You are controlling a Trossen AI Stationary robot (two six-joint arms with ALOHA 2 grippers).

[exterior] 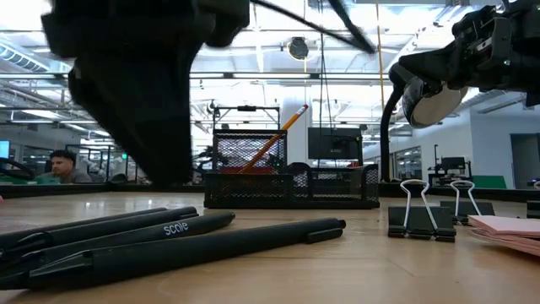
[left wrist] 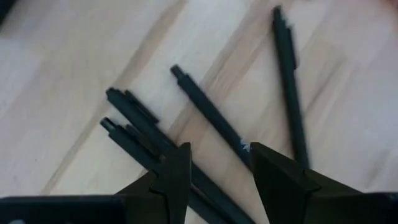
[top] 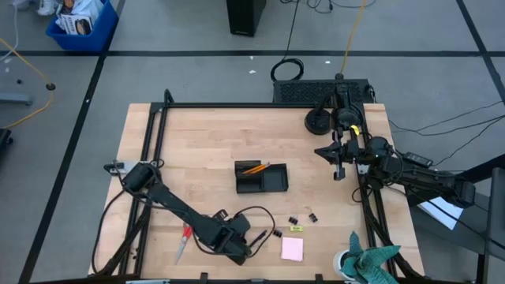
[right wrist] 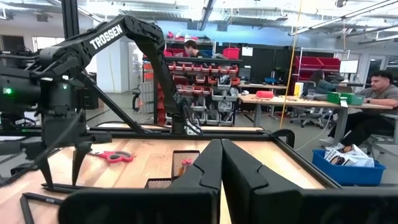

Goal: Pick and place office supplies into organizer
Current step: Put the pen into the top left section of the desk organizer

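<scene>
Left gripper (left wrist: pixel 214 171) hangs over the pens (top: pixel 256 237), fingers (left wrist: pixel 176 171) open, straddling one pen (left wrist: pixel 208 115) lengthwise, not crosswise. Pens lie near-left of organizer (top: pixel 262 177). Right gripper (top: pixel 339 164), fingers closed, waits right of it.

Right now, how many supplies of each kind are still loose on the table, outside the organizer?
Black pens: 4
Black binder clips: 3, as far as the high view shows
Red-handled scissors: 1
Pink sticky-note pad: 1
Small yellow pad: 1
Total: 10
</scene>
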